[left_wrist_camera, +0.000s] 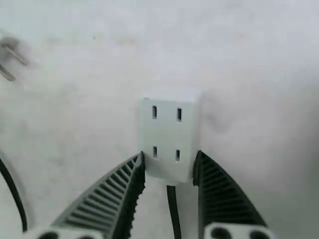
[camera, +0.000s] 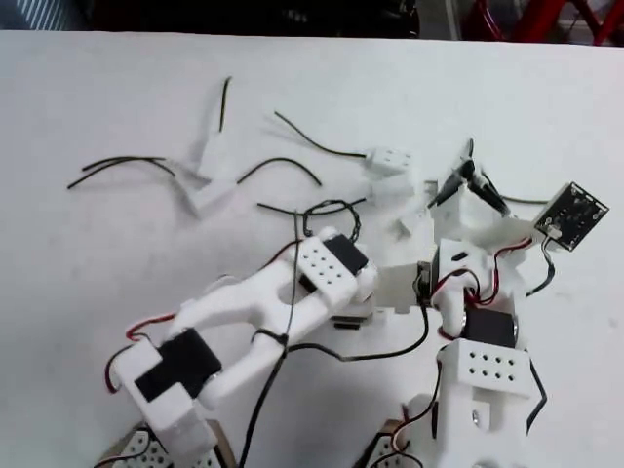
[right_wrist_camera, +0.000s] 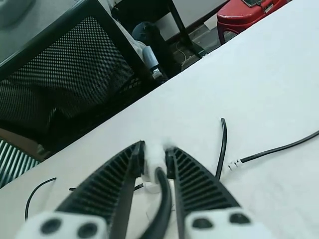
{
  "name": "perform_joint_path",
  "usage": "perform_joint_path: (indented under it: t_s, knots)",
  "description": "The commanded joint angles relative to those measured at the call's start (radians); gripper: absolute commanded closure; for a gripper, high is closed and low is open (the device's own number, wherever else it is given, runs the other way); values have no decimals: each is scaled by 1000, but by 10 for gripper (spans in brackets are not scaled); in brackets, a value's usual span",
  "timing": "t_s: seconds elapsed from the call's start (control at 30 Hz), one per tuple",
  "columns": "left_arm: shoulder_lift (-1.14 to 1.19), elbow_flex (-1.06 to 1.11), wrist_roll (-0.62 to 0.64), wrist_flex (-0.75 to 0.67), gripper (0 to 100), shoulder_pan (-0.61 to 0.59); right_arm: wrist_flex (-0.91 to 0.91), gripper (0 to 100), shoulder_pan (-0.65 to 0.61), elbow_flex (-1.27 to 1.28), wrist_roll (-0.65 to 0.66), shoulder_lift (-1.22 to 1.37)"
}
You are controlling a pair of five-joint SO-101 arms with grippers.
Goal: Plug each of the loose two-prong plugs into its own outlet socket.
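A white outlet socket block [left_wrist_camera: 167, 129] with two pairs of slots and a black cord lies on the table. My left gripper [left_wrist_camera: 169, 164] is shut on its cord end, one ribbed finger against each side. My right gripper [right_wrist_camera: 155, 152] is shut on a white two-prong plug [right_wrist_camera: 158, 155] whose black cord runs back between the fingers; it is held above the table and tilted toward the far edge. In the high view the right gripper [camera: 468, 180] sits at centre right. Another white outlet block [camera: 390, 159] with a black cord lies just left of it.
Loose white plugs with black cords [camera: 210, 171] lie at the left middle of the table. Blurred metal prongs [left_wrist_camera: 10, 55] of one plug show off to the side. A loose black wire [right_wrist_camera: 223, 144] lies ahead of the right gripper. Beyond the table's far edge stand a black mesh chair [right_wrist_camera: 75, 74] and a red object [right_wrist_camera: 249, 12].
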Motion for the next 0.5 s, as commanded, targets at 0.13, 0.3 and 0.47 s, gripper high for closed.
perform_joint_path:
  t_s: [0.13, 0.3, 0.47]
  knots:
    - [-243, 133, 133, 35, 849, -134, -24, 981, 2, -37, 3, -15]
    - [-325, 187, 227, 32, 849, -274, -22, 981, -1, -37, 5, -15]
    - [-334, 232, 230, -15, 802, -318, -18, 981, -50, -37, 66, -15]
